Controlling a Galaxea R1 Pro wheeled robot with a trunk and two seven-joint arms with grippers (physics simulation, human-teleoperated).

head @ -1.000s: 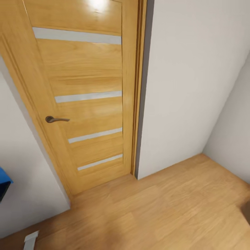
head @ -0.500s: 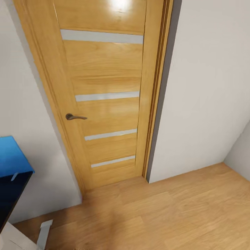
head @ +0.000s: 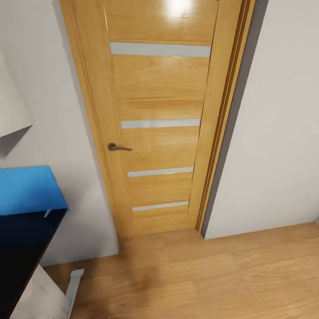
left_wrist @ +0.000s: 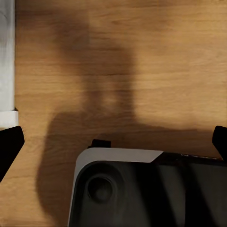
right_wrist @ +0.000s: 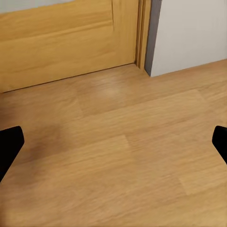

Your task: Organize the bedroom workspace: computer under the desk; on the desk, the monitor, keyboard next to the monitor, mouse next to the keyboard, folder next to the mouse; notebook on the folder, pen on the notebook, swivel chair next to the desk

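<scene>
Facing a closed wooden door [head: 161, 119] in the bedroom, with four pale horizontal strips across its panel and a dark lever handle [head: 118, 147] on its left side. Flanked by white walls [head: 274, 133] on both sides, with a dark grey strip running down just beside the right side of the frame. Below, light wood floor [head: 212, 279], meeting the door's bottom edge and the wall's foot. At the head view's left edge, a bright-blue panel [head: 26, 189] against the wall, touching the black top of what looks like the desk [head: 20, 248] just beneath it; too little in view to be certain. Under that black edge, in the lower left corner, a pale grey-white shape [head: 42, 299] on the floor, not identifiable. Above the blue panel, a white slanted surface [head: 11, 110] jutting in from the left edge. In the left wrist view: left gripper [left_wrist: 113, 142] wide open and holding nothing, dark fingertips [left_wrist: 9, 146] spread to opposite edges of the picture, over shadowed floor, with the robot's dark, pale-edged base [left_wrist: 142, 194] near and a white strip [left_wrist: 6, 61] along one edge. In the right wrist view: right gripper [right_wrist: 113, 144] likewise spread wide and empty, black fingertips [right_wrist: 9, 146] far apart, above bare floor near the foot of the door and the wall corner.
</scene>
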